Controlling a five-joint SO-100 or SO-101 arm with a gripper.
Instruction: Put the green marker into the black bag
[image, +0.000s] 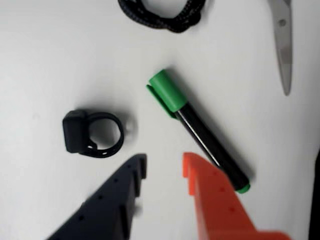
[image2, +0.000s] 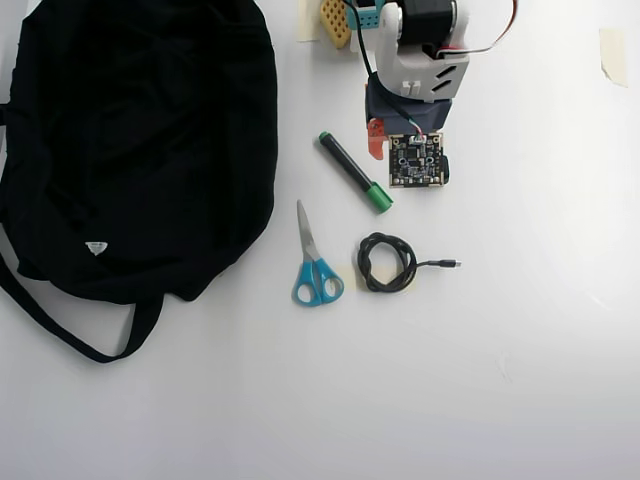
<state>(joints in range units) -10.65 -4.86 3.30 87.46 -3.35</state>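
The gripper (image: 162, 167) is seen in the wrist view with its jaws parted and nothing between them: the black finger is set to one side, the orange finger to the other, with bare table in the gap. The orange finger overlaps the tail end of the green marker (image: 200, 131) in that view, though contact cannot be told; the marker is not yet grasped. This placement is judged to be a line-up for a pinch across the barrel, since the marker lies slantwise and the gap has not been centred on it.

All places are given from the marker. In the overhead view, the marker (image2: 354, 172) lies flat on the table, its cap end pointed down and to the right. The gripper (image2: 400, 150) is just beside it on the right. The black bag (image2: 140, 140) is spread well apart to the left, slumped flat, so its mouth cannot be made out. The scissors (image2: 314, 262) lie near, below the marker, and the coiled cable (image2: 386, 262) lies below and to the right. In the wrist view, a small black ring-shaped clip (image: 92, 133) lies near the marker's left.

The table (image2: 520, 380) is plain white, matte and evenly lit. Scraps of tape (image2: 612, 52) are stuck near its far edge. Nothing of the room beyond is shown.
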